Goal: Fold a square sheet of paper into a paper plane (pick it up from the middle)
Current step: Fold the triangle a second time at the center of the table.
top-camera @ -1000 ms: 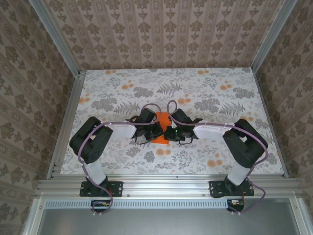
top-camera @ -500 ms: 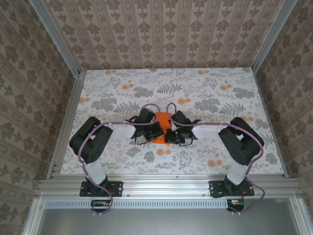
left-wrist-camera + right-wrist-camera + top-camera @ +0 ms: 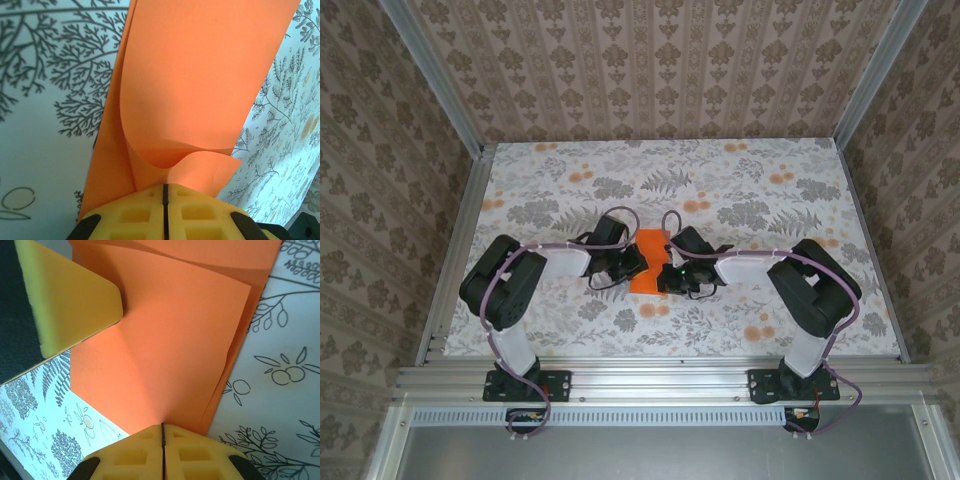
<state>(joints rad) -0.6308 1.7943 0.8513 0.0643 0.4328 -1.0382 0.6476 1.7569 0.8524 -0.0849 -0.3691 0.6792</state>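
1. Top view: the square sheet of paper (image 3: 650,268) lies on the flowered tabletop (image 3: 550,200) right between the two hands. The left hand (image 3: 632,262) is at its left edge and the right hand (image 3: 668,278) at its right edge, both low over it. The arms meet almost tip to tip so that each can work one side of the sheet. I judge this to be a fold in progress, with no plane shape yet
2. Left wrist view: the left hand (image 3: 165,192) is closed, its yellow pads (image 3: 135,215) pressed seam-tight, with a curled lip of the square sheet of paper (image 3: 200,75) nipped at their tips. Straight ahead of the hand the paper rises and arches away, and another layer runs down ahead and to the left. It seems to be held by its edge so the flap can be carried over
3. Right wrist view: the right hand (image 3: 162,432) is also closed, its tips at the near edge of the square sheet of paper (image 3: 165,350). The sheet spreads ahead in two layers, the upper one stopping short of the lower on the right. I cannot tell whether this hand pinches the edge or only presses it; either would steady the sheet. One yellow finger (image 3: 75,300) of the left hand sits ahead and to the left, over the sheet's far part
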